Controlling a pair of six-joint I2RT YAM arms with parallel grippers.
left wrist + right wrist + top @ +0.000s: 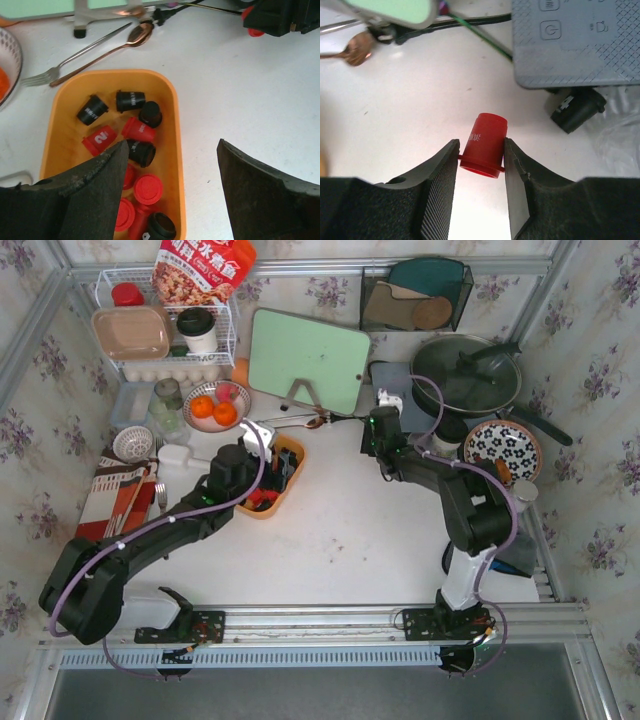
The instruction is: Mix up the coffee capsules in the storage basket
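Currently pinches red capsule (487, 132) at flange with right gripper (481, 150), closed end pointing away from claw, over table (340, 530) well right of storage basket (293, 462). Hangs left gripper (172, 147), jaws wide and empty, directly above coffee capsules (137, 129) in basket.

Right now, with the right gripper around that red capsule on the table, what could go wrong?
The red capsule is pinched only at its rim by the right gripper, lying on its side, so it may pivot or pop out on lifting. The left gripper hangs open over the basket; bringing the capsule there risks a clash.
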